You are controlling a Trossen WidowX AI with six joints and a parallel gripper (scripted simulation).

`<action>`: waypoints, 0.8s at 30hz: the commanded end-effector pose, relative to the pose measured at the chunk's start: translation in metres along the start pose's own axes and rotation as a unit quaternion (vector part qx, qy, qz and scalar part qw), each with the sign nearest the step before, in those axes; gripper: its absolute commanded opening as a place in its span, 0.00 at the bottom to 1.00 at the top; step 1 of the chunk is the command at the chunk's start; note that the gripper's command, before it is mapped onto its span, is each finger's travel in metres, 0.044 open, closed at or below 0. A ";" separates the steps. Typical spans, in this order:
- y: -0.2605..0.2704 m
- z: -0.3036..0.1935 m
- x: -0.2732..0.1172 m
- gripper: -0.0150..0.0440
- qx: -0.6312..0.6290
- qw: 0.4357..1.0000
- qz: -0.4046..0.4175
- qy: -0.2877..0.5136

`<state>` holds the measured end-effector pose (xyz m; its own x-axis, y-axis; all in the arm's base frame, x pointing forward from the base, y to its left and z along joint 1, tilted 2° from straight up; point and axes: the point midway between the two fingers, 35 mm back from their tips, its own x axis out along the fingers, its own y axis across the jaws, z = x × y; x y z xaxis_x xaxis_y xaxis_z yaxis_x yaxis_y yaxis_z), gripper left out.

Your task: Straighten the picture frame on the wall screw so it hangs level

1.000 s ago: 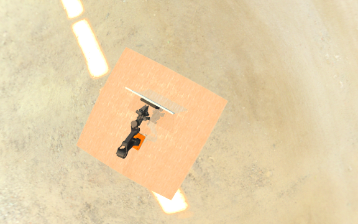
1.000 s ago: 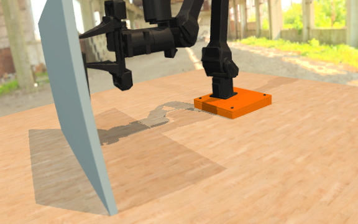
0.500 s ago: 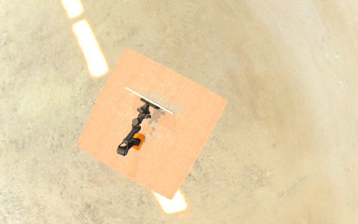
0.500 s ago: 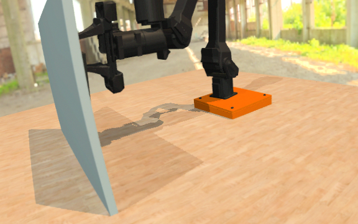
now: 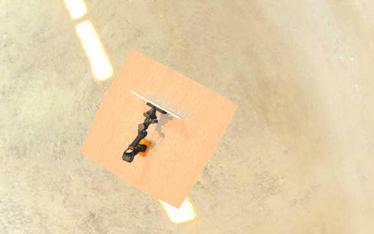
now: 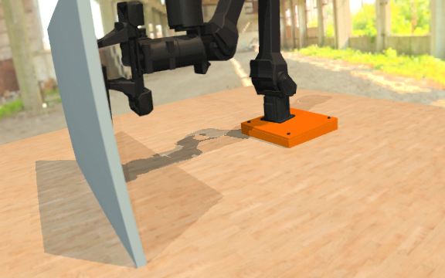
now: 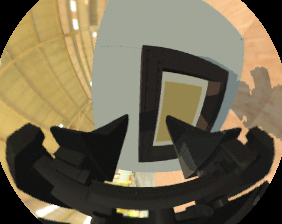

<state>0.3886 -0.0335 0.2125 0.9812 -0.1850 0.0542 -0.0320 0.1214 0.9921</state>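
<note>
The dark picture frame [image 5: 163, 111] [image 7: 151, 59] hangs on the front of the upright grey panel [image 5: 176, 116] [image 6: 76, 96] [image 7: 112, 75]. In the exterior view it is only a thin dark strip edge-on. My gripper [image 6: 103, 62] [image 7: 147, 117] is open, with one finger above the other, close in front of the panel. In the wrist view, where up is to the left, the frame's upper bar shows between the fingertips. The lower finger covers part of the tan picture. The screw and the notched strip are hidden. How far the frame tilts is hard to judge from these oblique views.
The arm stands on an orange base [image 5: 147, 147] [image 6: 311, 123] on the wooden table top [image 5: 187, 94] [image 6: 342, 201]. The panel rises from the table in front of the arm. Shadows of the arm and panel fall on the wood.
</note>
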 end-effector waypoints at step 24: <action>0.001 -0.001 0.001 0.47 0.003 1.000 0.002 0.002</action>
<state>0.3889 -0.0332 0.2131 0.9813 -0.1841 0.0555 -0.0333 0.1214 0.9920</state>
